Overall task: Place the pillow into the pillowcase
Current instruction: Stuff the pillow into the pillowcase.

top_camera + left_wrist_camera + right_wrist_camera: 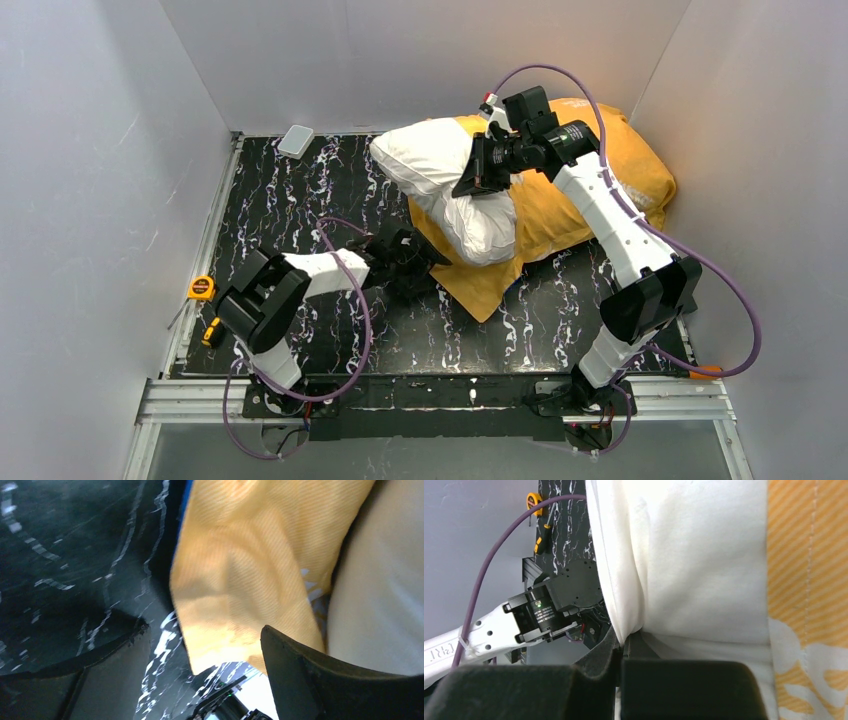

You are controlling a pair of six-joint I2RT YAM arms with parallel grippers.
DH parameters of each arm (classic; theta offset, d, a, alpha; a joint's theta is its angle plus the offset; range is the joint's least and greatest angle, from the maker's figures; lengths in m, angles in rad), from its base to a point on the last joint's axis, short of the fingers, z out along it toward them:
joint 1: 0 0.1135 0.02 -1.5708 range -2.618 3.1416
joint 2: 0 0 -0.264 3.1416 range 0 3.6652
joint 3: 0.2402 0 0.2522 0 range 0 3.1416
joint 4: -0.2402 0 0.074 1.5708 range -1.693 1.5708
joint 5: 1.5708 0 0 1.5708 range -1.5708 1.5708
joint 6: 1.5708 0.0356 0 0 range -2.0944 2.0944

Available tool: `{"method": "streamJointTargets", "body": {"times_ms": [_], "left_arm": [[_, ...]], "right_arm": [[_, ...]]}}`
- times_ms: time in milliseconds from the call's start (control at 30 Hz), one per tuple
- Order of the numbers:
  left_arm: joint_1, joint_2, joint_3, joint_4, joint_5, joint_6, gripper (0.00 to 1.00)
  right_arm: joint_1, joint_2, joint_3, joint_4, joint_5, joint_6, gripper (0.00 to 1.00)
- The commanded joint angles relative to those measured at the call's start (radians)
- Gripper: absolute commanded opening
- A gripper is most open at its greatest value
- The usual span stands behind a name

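Observation:
The plump white pillow (440,170) lies at the back of the table, its far part inside the orange-yellow pillowcase (590,190). My right gripper (482,168) is over the pillow and shut on a pinched fold of its white fabric (624,641); striped orange pillowcase cloth (809,555) fills the right side of that view. My left gripper (420,255) sits low at the pillowcase's near flap. In the left wrist view it (205,645) is open, the orange flap (235,570) hanging loose just beyond the spread jaws, with the white pillow (385,605) at the right.
A small white box (296,140) lies at the back left corner. A yellow tape measure (201,288) and a yellow-handled screwdriver (212,330) sit at the left edge. White walls close in on the table's left, back and right sides. The tabletop (300,200) is black marble-patterned.

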Motion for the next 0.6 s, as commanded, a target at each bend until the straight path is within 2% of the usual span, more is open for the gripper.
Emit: {"method": "streamJointTargets", "body": {"times_ms": [0, 200, 300, 333, 433, 567], "left_arm": [[0.002, 0.094, 0.029, 0.028, -0.005, -0.019, 0.80], [0.002, 0.216, 0.126, 0.141, -0.029, -0.051, 0.81], [0.004, 0.271, 0.196, 0.229, -0.026, -0.039, 0.77], [0.004, 0.281, 0.208, 0.275, -0.029, -0.037, 0.71], [0.013, 0.266, 0.212, 0.398, -0.038, -0.022, 0.41], [0.043, 0.184, 0.208, 0.437, 0.007, 0.034, 0.00]], "right_arm": [[-0.002, -0.066, 0.059, 0.125, -0.096, 0.049, 0.01], [-0.005, -0.073, 0.050, 0.131, -0.108, 0.067, 0.01], [-0.006, -0.075, 0.047, 0.133, -0.114, 0.076, 0.01], [-0.008, -0.075, 0.045, 0.131, -0.116, 0.077, 0.01], [-0.018, -0.078, 0.042, 0.128, -0.119, 0.078, 0.01], [-0.031, -0.076, 0.043, 0.131, -0.124, 0.080, 0.01]]}}
